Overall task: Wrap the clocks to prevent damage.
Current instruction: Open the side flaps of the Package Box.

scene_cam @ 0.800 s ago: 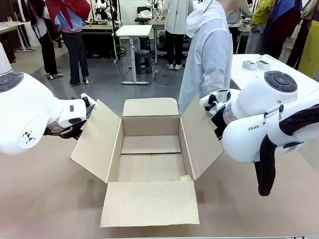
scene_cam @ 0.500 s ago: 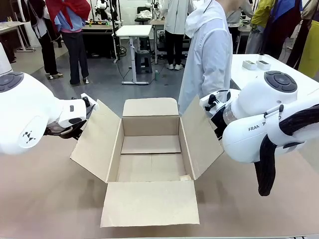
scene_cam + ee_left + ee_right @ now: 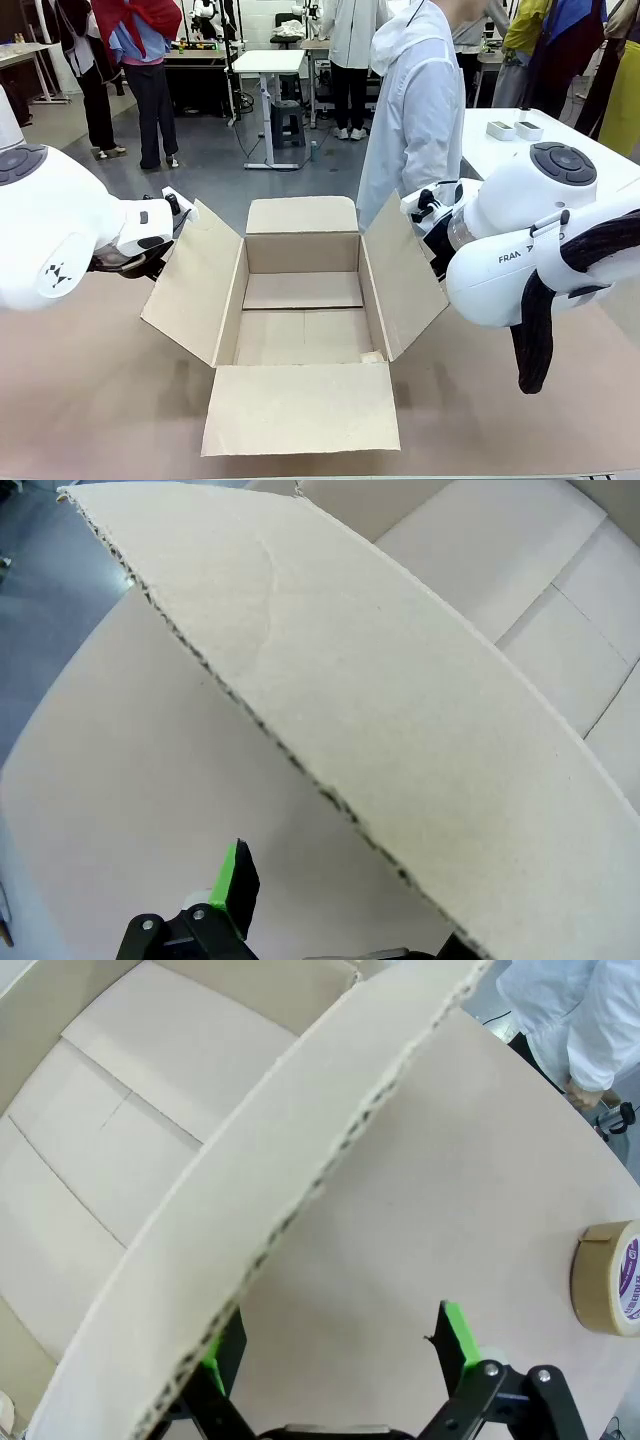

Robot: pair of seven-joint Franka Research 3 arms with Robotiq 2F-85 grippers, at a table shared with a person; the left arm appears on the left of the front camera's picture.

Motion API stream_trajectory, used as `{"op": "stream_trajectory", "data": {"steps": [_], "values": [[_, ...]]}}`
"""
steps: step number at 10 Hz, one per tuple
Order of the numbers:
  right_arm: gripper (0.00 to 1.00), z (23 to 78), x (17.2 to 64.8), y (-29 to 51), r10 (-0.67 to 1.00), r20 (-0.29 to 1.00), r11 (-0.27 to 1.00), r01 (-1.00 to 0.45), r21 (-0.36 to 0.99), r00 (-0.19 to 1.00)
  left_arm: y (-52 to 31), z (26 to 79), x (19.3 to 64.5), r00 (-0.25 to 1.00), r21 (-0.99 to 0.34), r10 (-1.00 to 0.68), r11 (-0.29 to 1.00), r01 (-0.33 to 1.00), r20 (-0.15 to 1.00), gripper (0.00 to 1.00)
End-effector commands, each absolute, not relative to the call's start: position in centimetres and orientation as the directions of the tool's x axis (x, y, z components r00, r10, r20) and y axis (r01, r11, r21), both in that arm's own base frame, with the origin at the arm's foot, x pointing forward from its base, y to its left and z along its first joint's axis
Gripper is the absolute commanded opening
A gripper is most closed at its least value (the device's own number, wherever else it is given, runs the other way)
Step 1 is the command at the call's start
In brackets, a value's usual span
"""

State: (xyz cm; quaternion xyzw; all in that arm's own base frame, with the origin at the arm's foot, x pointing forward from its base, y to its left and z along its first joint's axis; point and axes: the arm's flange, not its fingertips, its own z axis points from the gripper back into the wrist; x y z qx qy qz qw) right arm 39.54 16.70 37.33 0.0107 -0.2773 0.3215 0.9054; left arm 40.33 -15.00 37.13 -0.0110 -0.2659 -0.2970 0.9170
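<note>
An open brown cardboard carton (image 3: 302,252) stands in the middle of the table, all of its flaps spread and its floor bare but for a small pale object in the near right corner. The clocks are out of view. My left gripper (image 3: 340,920) is open at the carton's left flap (image 3: 400,730). One green-padded finger (image 3: 236,878) shows on the outer side; the flap's edge covers the other. My right gripper (image 3: 335,1360) is open at the right flap (image 3: 300,1170), with nothing between its fingers. Its left finger (image 3: 214,1362) sits right at the flap's edge.
A roll of brown tape (image 3: 608,1280) lies on the table outside the right flap. A person in a white coat (image 3: 420,110) stands at the far side. A white side table (image 3: 520,135) with small boxes is at the back right.
</note>
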Motion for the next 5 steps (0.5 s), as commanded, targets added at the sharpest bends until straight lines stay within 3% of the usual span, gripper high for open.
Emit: {"op": "stream_trajectory", "data": {"steps": [1,5], "values": [[1.0,37.33,39.54,16.71,0.576,0.509,0.793,-0.588,-0.159,0.64,-14.99,37.14,40.33,0.682,0.138,-0.539,0.823,0.55,0.495,1.0],[1.0,37.33,39.54,16.71,0.576,0.509,0.793,-0.588,-0.159,0.64,-14.99,37.14,40.33,0.682,0.138,-0.539,0.823,0.55,0.495,1.0]]}}
